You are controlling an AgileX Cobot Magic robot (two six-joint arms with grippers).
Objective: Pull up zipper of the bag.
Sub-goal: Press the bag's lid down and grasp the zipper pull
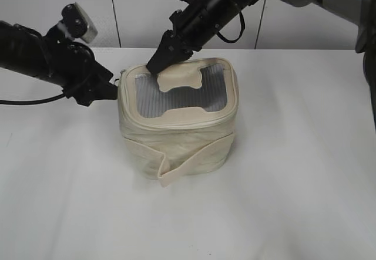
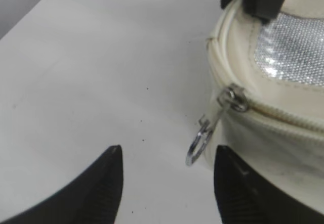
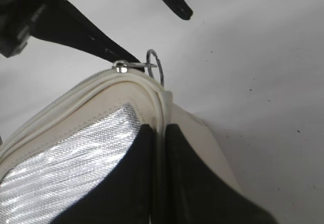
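Black, tapered fingertips [image 2: 109, 183] of the left gripper [image 2: 164, 181] fill the bottom of the left wrist view, spread wide with bare table [image 2: 91, 72] between them. Just inside the right-hand tip hangs a thin silver ring pull [image 2: 199, 144], dangling from a small metal slider [image 2: 233, 98] on the zipper [image 2: 283, 118]; whether the ring touches that fingertip cannot be told. The zipper is a narrow cream toothed track running under the padded, piped rim of the lid, at the right of that frame.

In the right wrist view, at the bottom of the frame, the right gripper [image 3: 160, 183] has its two dark, smooth fingers nearly together, pinching the lid's cream piped edge between them. Beyond them, near the top centre, the same ring pull [image 3: 156, 67] stands up at the rim's corner, with the left gripper's open black fingers above it.

From the exterior view the bag [image 1: 179, 137] sits mid-table: a boxy, soft, slightly wrinkled cream fabric shape with rounded corners. Its lid carries a shiny grey mesh window [image 1: 176, 95] and a bone-shaped cream patch [image 1: 181, 77]. A wide cream strap [image 1: 194, 160] wraps the lower front, its loose end curling outward. The right gripper [image 1: 160, 60] presses at the lid's far left edge; the left gripper [image 1: 111, 90] sits at the bag's upper left corner. The table is matte white.
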